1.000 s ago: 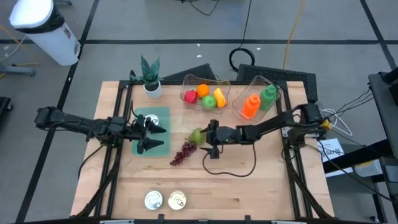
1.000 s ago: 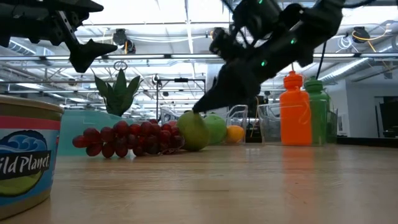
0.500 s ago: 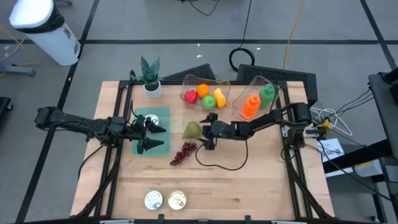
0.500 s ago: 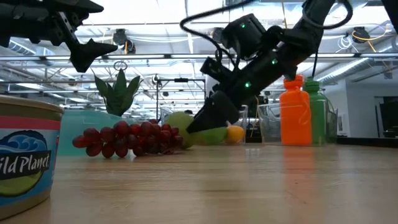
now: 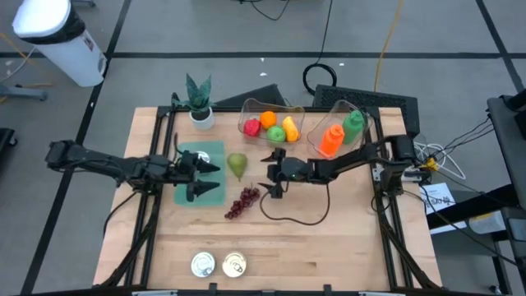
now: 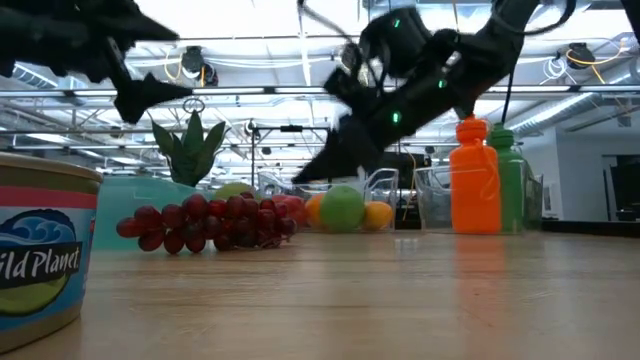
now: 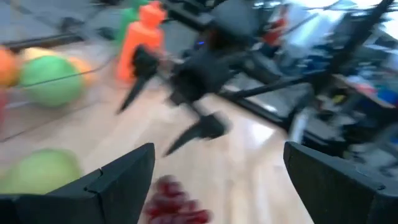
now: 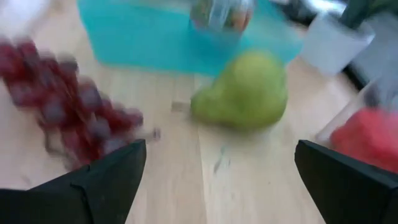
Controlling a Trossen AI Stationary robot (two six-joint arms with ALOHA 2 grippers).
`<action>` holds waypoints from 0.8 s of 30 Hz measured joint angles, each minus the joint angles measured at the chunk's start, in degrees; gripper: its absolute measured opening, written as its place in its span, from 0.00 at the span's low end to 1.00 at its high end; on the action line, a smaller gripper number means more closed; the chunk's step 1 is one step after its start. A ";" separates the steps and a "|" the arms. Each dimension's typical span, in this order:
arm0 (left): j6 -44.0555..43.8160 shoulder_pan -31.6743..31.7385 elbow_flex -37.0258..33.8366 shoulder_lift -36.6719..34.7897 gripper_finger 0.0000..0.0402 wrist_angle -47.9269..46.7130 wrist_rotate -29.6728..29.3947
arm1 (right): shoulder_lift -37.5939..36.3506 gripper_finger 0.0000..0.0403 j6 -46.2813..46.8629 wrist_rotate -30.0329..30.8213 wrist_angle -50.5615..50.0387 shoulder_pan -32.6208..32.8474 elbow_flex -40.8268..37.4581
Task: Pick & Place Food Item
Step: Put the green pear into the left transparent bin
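Observation:
A green pear (image 5: 237, 164) lies on its side on the wooden table, just right of the teal board (image 5: 191, 156); the right wrist view shows the pear (image 8: 242, 93) ahead of my fingers. A bunch of red grapes (image 5: 242, 201) lies nearer the front edge. My right gripper (image 5: 266, 175) stands open a short way right of the pear, above the table, touching nothing. My left gripper (image 5: 212, 180) hovers open over the teal board, with nothing between its fingers.
At the back stand a clear bin of toy fruit (image 5: 271, 125), a clear bin with an orange and a green bottle (image 5: 339, 131), and a potted plant (image 5: 199, 100). Two cans (image 5: 219, 265) sit near the front edge. A black cable (image 5: 296, 215) loops across the table.
The pear has rolled from beside my right gripper toward the table's left and far side, coming to rest by the teal board. My right gripper has followed a little toward the far side and kept its fingers at about the same height above the table.

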 joint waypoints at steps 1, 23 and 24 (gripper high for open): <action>-0.34 0.02 0.07 0.71 0.90 -0.38 -0.98 | -0.83 0.98 -0.13 0.12 0.14 0.30 0.02; -11.43 7.13 40.73 44.33 0.90 -42.03 -9.80 | -25.02 0.98 -0.20 13.50 -21.46 4.48 0.02; -11.57 8.06 42.54 45.91 0.90 -44.71 -9.91 | -25.31 0.98 -0.02 13.48 -22.10 4.48 0.02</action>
